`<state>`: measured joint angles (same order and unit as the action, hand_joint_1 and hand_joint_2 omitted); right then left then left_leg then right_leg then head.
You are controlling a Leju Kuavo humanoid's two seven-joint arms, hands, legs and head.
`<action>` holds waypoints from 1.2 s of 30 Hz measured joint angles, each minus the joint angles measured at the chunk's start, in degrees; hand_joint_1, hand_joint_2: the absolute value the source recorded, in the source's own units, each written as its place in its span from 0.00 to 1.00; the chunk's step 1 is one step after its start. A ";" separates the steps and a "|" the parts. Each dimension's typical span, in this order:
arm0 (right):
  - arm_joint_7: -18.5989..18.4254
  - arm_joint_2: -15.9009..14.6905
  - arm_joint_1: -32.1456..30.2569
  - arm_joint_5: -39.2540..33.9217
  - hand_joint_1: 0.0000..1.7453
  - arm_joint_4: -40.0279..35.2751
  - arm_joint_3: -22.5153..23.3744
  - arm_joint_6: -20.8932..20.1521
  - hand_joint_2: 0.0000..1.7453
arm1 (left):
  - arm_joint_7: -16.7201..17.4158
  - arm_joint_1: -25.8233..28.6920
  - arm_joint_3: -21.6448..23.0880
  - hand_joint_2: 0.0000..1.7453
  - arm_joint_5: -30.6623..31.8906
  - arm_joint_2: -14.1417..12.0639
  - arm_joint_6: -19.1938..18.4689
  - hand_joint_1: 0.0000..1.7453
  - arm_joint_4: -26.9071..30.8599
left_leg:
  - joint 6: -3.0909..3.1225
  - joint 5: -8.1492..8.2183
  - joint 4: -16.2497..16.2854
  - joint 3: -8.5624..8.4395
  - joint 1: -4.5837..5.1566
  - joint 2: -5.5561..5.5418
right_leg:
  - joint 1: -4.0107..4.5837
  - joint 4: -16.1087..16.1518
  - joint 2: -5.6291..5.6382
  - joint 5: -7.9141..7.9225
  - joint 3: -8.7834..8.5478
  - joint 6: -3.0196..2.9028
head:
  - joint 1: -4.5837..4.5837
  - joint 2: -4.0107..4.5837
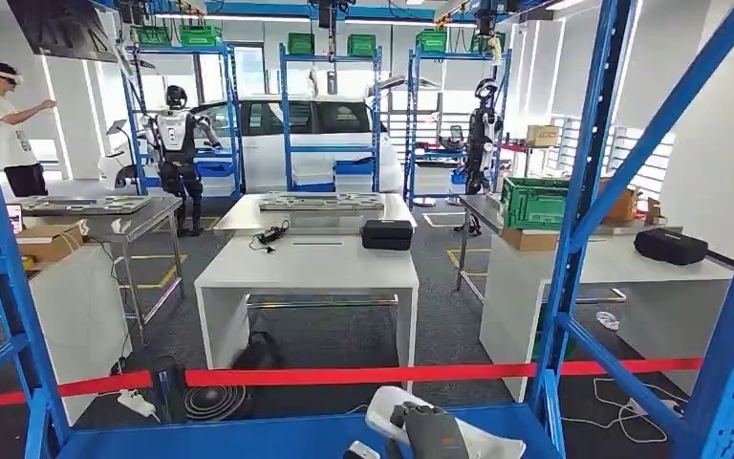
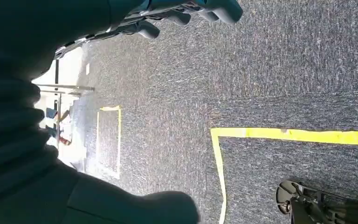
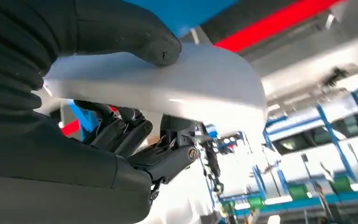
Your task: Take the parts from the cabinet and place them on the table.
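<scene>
A white curved part (image 1: 389, 406) lies over the blue cabinet shelf (image 1: 248, 435) at the bottom middle of the head view. My right hand (image 1: 432, 432) grips it. In the right wrist view the thumb (image 3: 135, 35) presses on one face of the white part (image 3: 177, 88) and the dark fingers (image 3: 168, 156) curl under the other. A small white piece (image 1: 361, 451) beside the hand is part of my right wrist. My left hand (image 2: 140, 18) hangs over the grey carpet, fingers apart and holding nothing. The white table (image 1: 306, 266) stands beyond the cabinet.
Blue cabinet uprights (image 1: 573, 220) and braces frame the head view. A red tape barrier (image 1: 344, 375) runs between cabinet and table. A black case (image 1: 387, 233) and a cable lie on the table. A green crate (image 1: 533, 201) stands right; a person (image 1: 5, 124) stands far left.
</scene>
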<state>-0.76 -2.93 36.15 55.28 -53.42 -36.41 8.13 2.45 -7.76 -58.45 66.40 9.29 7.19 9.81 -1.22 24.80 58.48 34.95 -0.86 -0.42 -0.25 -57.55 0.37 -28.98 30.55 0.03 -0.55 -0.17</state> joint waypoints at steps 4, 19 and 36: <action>-0.04 0.00 0.15 -0.13 1.00 -3.33 0.00 0.00 1.00 | -0.02 0.02 0.00 1.00 0.00 0.00 0.00 0.00 0.00 | 0.00 0.00 0.00 0.00 0.00 0.00 | 0.00 0.00 0.00 0.00 0.00 0.00 | 0.00 0.00; -0.18 0.00 0.11 -0.22 1.00 -6.62 0.00 -0.07 1.00 | -0.02 0.04 0.00 1.00 0.02 0.00 0.00 0.00 0.00 | 0.00 0.00 0.00 0.01 0.00 0.00 | 0.00 0.00 0.00 0.00 0.02 0.00 | 0.00 0.00; -0.39 -0.07 -0.46 -1.53 1.00 -14.91 -0.74 0.11 1.00 | -1.40 0.03 -0.37 1.00 -0.13 0.00 -0.33 0.00 0.00 | 0.00 0.01 0.00 0.02 0.00 0.01 | 0.00 0.00 0.00 -0.05 0.12 -0.06 | 0.00 0.00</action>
<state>-1.16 -2.99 35.69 53.75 -68.33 -37.16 8.24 1.05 -7.73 -58.82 66.27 9.29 6.86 9.81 -1.22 24.81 58.48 34.97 -0.86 -0.42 -0.26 -57.55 0.37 -29.03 30.67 -0.03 -0.55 -0.18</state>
